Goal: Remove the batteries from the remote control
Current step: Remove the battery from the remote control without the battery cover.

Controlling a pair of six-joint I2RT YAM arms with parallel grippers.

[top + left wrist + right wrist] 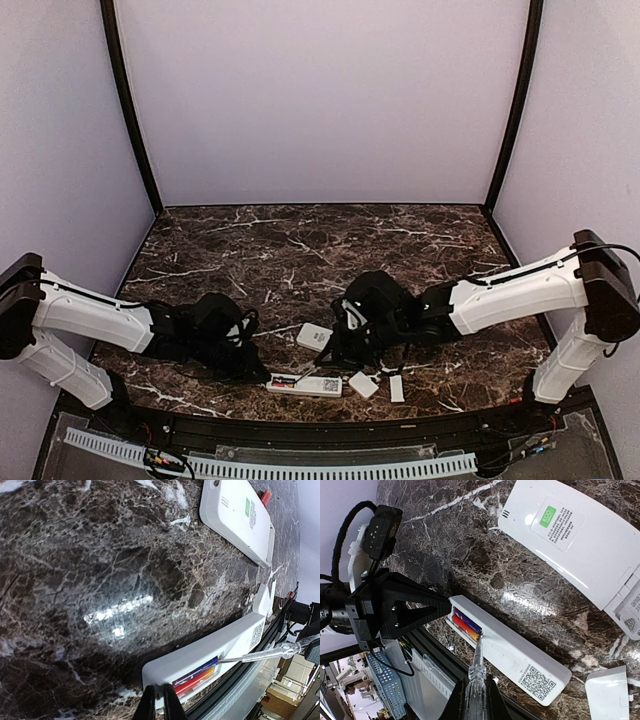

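Note:
A slim white remote control (306,384) lies at the table's near edge with its battery bay open. Two batteries (466,623), one red and one bluish, sit side by side in the bay; they also show in the left wrist view (197,677). My left gripper (159,692) is shut on the remote's end next to the bay. My right gripper (476,685) is shut on a clear-handled screwdriver (477,667). Its metal tip touches the inner end of the batteries.
A wider white remote (314,336) lies face down just behind the slim one. Two small white covers (363,384) (397,388) lie to the right. A small red battery end (265,497) shows beyond the wide remote. The table's black front rail (300,430) runs close by.

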